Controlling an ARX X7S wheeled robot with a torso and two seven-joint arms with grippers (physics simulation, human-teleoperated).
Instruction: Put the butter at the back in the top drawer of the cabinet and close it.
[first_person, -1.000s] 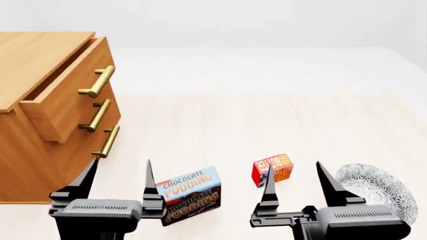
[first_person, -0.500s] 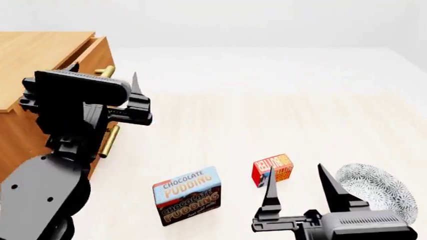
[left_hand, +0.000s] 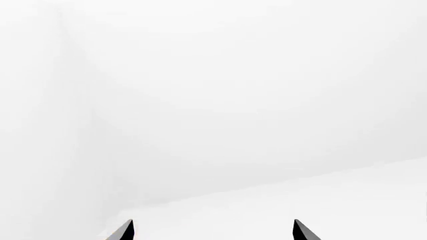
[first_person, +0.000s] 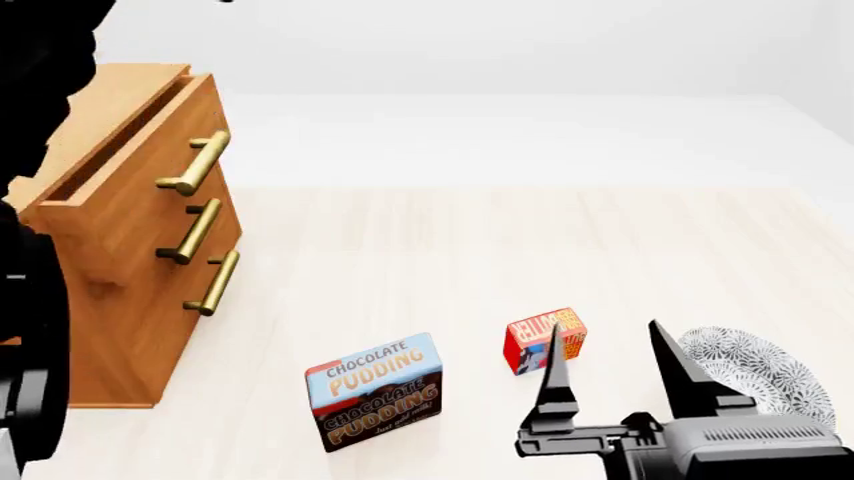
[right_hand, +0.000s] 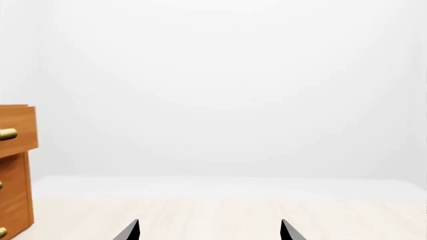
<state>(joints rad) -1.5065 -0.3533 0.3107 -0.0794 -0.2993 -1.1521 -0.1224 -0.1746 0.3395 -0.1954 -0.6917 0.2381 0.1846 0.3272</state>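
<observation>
Butter (first_person: 545, 341) lay on the pale floor well to the right of the cabinet (first_person: 107, 280), whose top drawer (first_person: 134, 190) stood pulled out, its inside hidden from view. Beside the butter sat a chocolate pudding box (first_person: 376, 390) and a patterned plate (first_person: 754, 375). Right gripper (first_person: 614, 385) and left gripper (left_hand: 213, 231) both stood spread and empty.
</observation>
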